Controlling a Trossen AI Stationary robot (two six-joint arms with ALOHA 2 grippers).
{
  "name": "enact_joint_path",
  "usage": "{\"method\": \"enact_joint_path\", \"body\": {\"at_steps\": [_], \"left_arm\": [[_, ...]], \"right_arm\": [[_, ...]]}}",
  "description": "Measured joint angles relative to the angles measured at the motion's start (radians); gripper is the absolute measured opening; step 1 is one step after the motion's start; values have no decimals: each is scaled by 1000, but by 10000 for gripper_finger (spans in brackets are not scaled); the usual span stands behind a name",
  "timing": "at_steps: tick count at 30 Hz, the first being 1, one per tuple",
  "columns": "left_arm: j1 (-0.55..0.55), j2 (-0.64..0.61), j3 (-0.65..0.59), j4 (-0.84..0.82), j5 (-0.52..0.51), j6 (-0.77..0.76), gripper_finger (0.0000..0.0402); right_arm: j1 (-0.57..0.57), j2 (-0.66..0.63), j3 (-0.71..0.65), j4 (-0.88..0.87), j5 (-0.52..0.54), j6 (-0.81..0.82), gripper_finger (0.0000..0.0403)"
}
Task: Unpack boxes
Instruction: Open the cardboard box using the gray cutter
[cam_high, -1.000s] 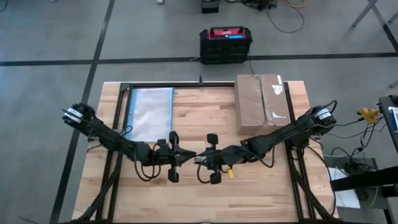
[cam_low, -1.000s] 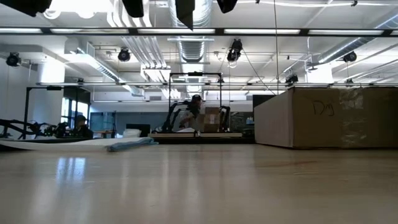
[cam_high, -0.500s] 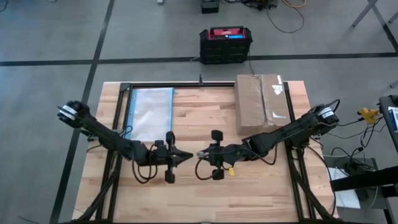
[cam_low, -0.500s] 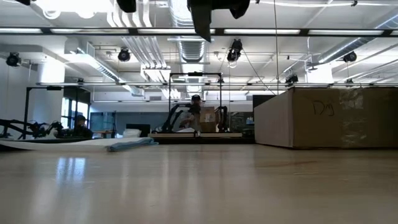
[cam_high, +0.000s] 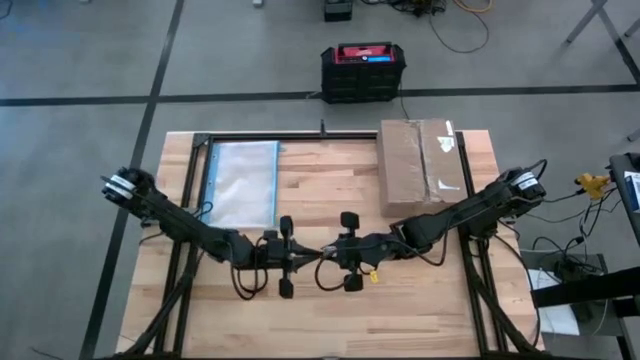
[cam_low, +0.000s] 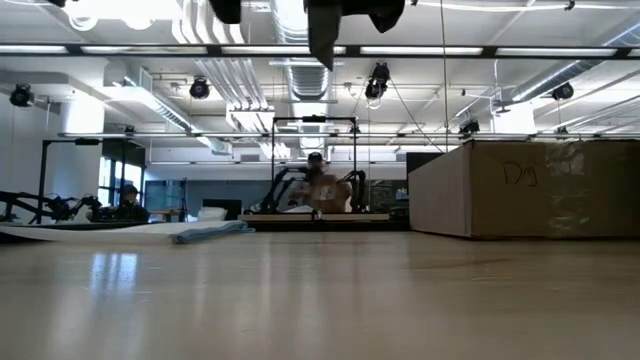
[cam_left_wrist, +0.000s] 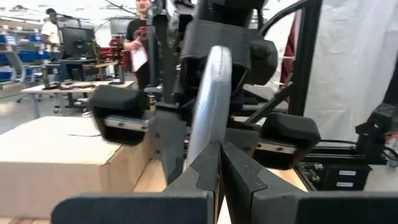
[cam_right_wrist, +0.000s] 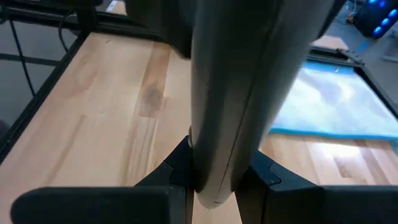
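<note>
The brown cardboard box (cam_high: 420, 165) stands shut on the table's far right; it also shows in the low view (cam_low: 530, 188) and as the box (cam_left_wrist: 62, 155) in the left wrist view. Both grippers meet above the table's middle, tip to tip. My left gripper (cam_high: 302, 258) comes from the left and my right gripper (cam_high: 326, 255) from the right. A slim silver-grey tool (cam_left_wrist: 210, 93) stands in my right gripper, and only that gripper is shut on it. Only dark parts of the grippers (cam_low: 322, 25) show at the top of the low view, well above the tabletop. My left gripper's two fingers are shut on nothing, their tips close by the silver-grey tool (cam_left_wrist: 210, 149), coming level from the table's left, across the tool. The tool is lifted clear of the table. My right gripper pinches the tool between its two fingers (cam_right_wrist: 177, 168), coming slanted downward from the table's right.
A clear blue-edged plastic bag (cam_high: 243, 180) lies flat at the table's far left, also seen as the bag (cam_right_wrist: 336, 99) in the right wrist view. A black crate with a red top (cam_high: 363, 70) sits on the floor beyond the far edge. People work in the room behind.
My left gripper has moved toward the table's right and closed the gap to my right gripper, so their tips now meet over the table's middle. My right gripper has stayed nearly where it was. The box and the bag have not moved.
</note>
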Motion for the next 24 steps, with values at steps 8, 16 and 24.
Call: {"method": "enact_joint_path", "body": {"at_steps": [8, 16, 24], "left_arm": [[-17, -26, 74, -243, -23, 0, 0], [-75, -143, 84, -497, -84, -74, 0], [-67, -78, 78, -494, -162, -86, 0]], "right_arm": [[-12, -33, 10, -151, 28, 83, 58], [-142, -255, 27, -617, 87, 408, 58], [-533, -433, 28, -1040, 69, 675, 58]]}}
